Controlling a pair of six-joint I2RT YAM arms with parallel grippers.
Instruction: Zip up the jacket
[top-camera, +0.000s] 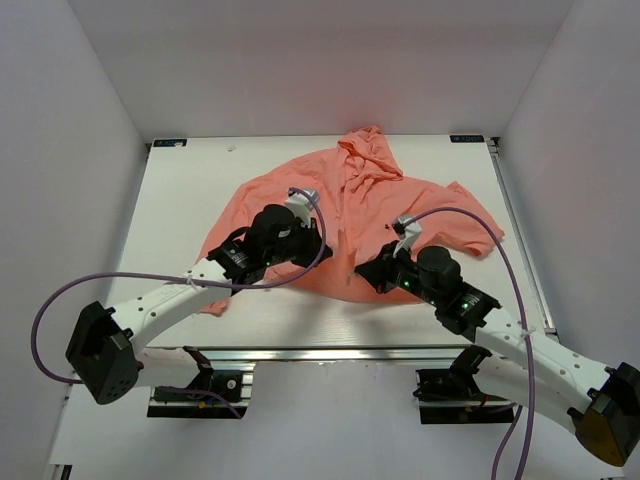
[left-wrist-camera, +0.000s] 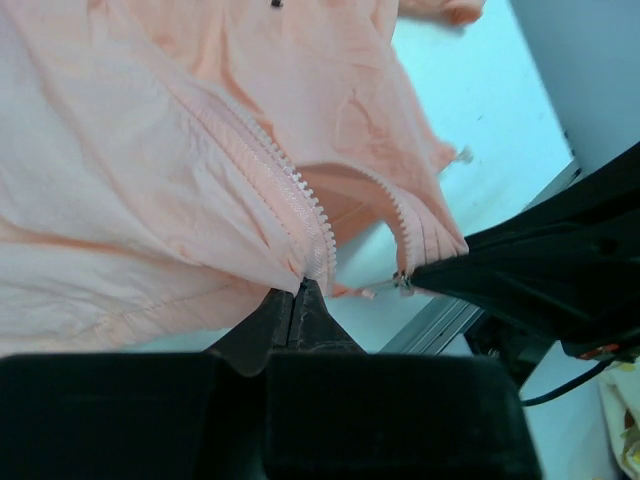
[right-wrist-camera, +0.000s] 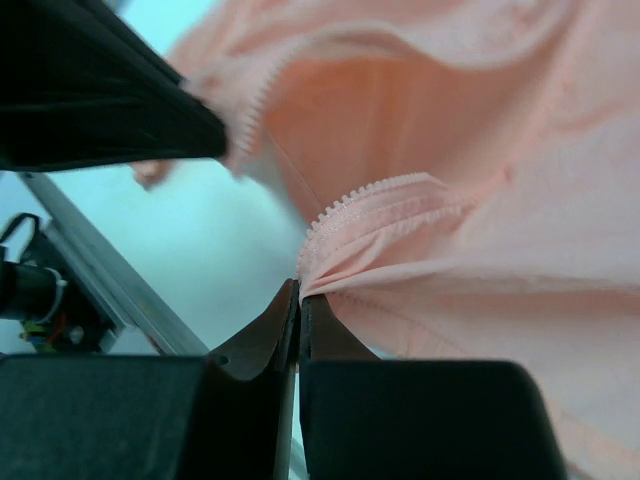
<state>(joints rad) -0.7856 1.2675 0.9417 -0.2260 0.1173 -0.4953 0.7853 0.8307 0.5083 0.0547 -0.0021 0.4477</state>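
At the near hem, pinched fully shut: left tool on one zipper track end, right tool on the other, ends just apart. Farther off, spread across the desk, jacket, zipper line running straight away toward the hood.

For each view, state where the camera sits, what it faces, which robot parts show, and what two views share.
Top external: above, behind the bases; looks down on table, jacket, both arms.
Left wrist: behind left pincer, facing the zipper hem it pinches.
Right wrist: behind right pincer, likewise.
Shared: each wrist view shows the other pincer.
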